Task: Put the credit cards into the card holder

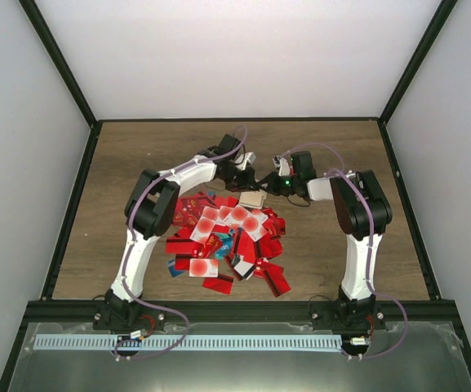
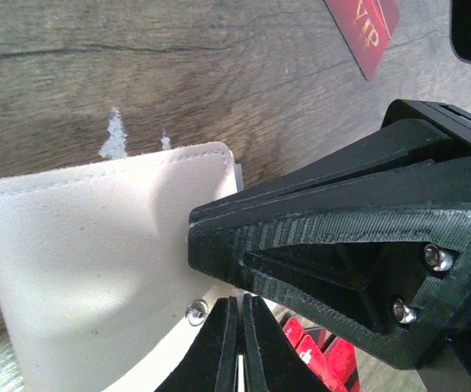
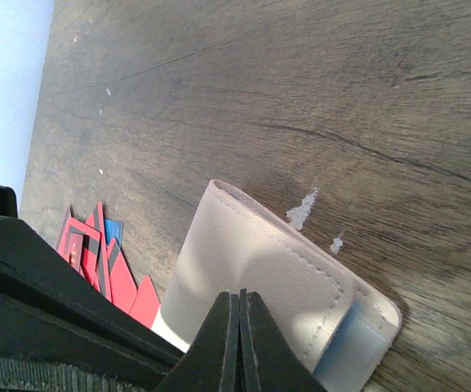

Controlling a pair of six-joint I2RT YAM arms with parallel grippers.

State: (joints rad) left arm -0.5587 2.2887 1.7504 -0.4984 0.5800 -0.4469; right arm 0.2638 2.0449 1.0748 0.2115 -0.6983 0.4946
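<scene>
Flat tan stitched card holder (image 3: 251,278) looks light and soft (sewn rim likely stiffer): hold the rim. Both arms' jaws are pressed together over it.

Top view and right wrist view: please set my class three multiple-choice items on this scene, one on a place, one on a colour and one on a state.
1. Where does the card holder lie relative to the heap of credit cards?
A. at its far edge
B. at its near edge
C. well off to its left

2. What colour are most of the cards?
A. teal
B. white
C. red

3. How do the jaws of the right gripper stand?
A. wide open
B. shut
C. out of sight

Answers:
1 A, the top view shows it just beyond the heap.
2 C, red dominates the heap.
3 B, the fingers meet in the wrist view.
</scene>
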